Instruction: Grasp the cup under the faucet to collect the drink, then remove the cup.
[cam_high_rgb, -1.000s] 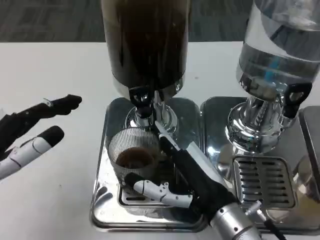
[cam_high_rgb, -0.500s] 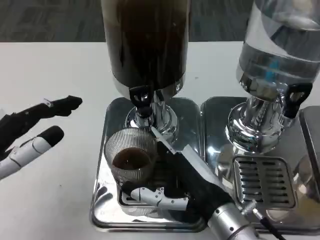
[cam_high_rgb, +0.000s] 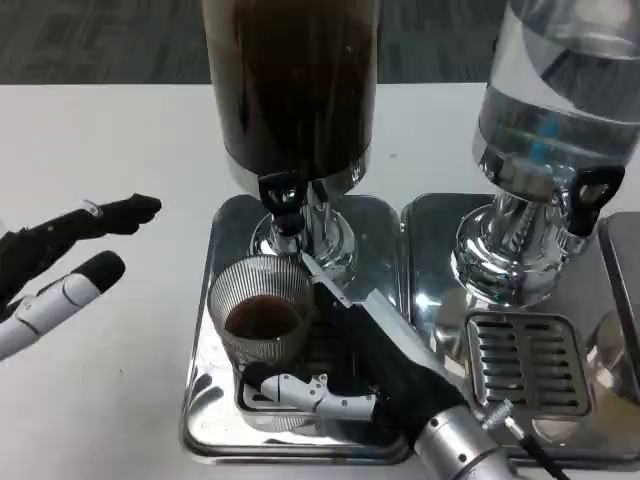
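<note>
The right hand hides part of the cup's base; the frame crops the left hand (cam_high_rgb: 55, 265).

The right hand (cam_high_rgb: 350, 365) is open beside a ribbed clear cup (cam_high_rgb: 262, 318) holding a little dark drink, standing on the shiny drip tray (cam_high_rgb: 205, 400) just below the black faucet (cam_high_rgb: 283, 200) of the dark drink dispenser (cam_high_rgb: 292, 85). The left hand (cam_high_rgb: 60, 265) hovers with fingers apart over the white table (cam_high_rgb: 100, 140). A clear water dispenser (cam_high_rgb: 555, 110) stands to the right.
</note>
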